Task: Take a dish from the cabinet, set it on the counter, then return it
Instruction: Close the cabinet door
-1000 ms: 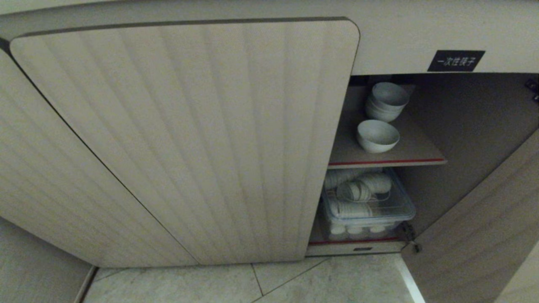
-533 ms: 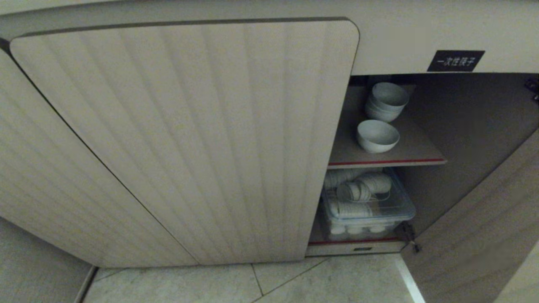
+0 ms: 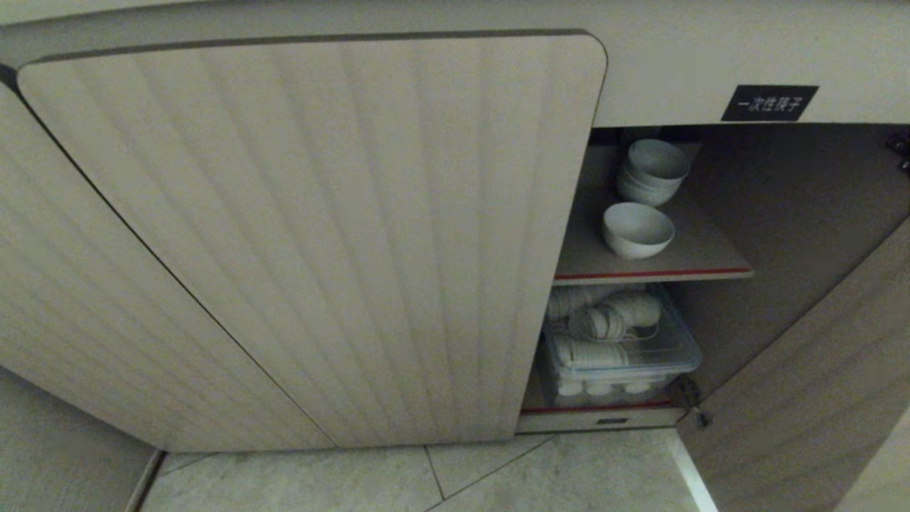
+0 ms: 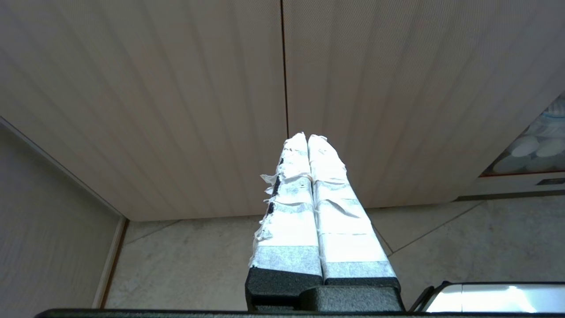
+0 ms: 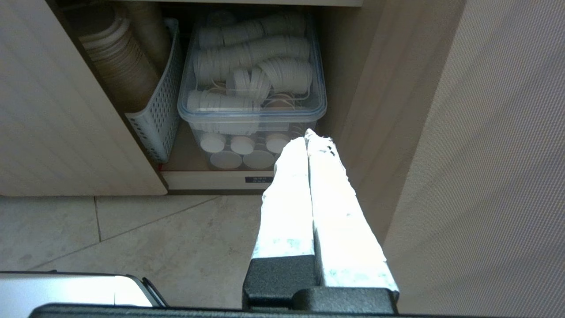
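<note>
The right gripper (image 5: 307, 134) is seen with its two white-taped fingers (image 5: 287, 207) pressed together along their whole length; nothing is held between them and nothing is touched. It is held above the tiled floor (image 5: 132, 238), in front of the open cabinet (image 3: 782, 213), its tips directed at the lower compartment, near the clear lidded tub (image 5: 251, 106) of stacked white lids. A white slotted basket (image 5: 156, 115) of brown paper cups is seen just beside that tub. The left gripper (image 4: 307, 138) is likewise closed tip to tip, with nothing in it, and is pointed at the shut fluted door (image 4: 176, 97) beside the cabinet opening.

The dish (image 3: 638, 229) is found inside the cabinet, on the red-edged shelf (image 3: 704, 256) above the tub. It stands on its foot, mouth turned upward and slightly tipped toward the opening, so its axis runs close to vertical. It sits just in front of the stack of white bowls (image 3: 652, 171), apart from it. The black label (image 3: 770, 103) is fixed on the panel above the opening.
</note>
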Controlling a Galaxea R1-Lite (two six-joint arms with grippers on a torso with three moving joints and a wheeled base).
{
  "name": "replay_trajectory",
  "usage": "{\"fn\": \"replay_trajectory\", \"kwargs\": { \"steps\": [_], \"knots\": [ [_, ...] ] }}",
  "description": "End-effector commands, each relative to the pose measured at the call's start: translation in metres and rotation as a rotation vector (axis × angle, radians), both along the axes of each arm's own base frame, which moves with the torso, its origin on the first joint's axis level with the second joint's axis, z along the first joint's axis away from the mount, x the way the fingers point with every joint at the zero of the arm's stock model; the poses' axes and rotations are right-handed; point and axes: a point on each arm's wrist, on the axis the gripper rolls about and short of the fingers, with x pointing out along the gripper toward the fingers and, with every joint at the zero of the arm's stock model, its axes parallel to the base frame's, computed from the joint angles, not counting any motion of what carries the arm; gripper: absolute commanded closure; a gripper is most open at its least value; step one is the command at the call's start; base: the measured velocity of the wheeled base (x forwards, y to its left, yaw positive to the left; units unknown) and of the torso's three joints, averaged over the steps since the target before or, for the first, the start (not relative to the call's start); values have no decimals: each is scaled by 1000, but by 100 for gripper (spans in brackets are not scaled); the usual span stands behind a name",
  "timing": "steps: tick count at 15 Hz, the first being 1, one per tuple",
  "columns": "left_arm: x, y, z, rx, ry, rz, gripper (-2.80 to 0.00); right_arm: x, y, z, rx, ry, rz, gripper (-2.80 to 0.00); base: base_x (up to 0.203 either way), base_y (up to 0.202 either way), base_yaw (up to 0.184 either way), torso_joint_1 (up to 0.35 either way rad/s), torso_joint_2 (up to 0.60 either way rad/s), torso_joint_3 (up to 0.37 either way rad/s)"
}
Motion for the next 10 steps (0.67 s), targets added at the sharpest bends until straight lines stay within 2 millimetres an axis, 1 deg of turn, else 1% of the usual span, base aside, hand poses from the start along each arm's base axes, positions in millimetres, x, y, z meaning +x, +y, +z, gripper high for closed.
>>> {"fn": "replay_trajectory", "kwargs": {
  "steps": [1,10],
  "knots": [
    [0,0,0,1,0,0,0,0,0,0,-1,-4,-1,0,0,0,0,0,0,0],
    [0,0,0,1,0,0,0,0,0,0,-8,0,-1,0,0,0,0,0,0,0]
  ]
}}
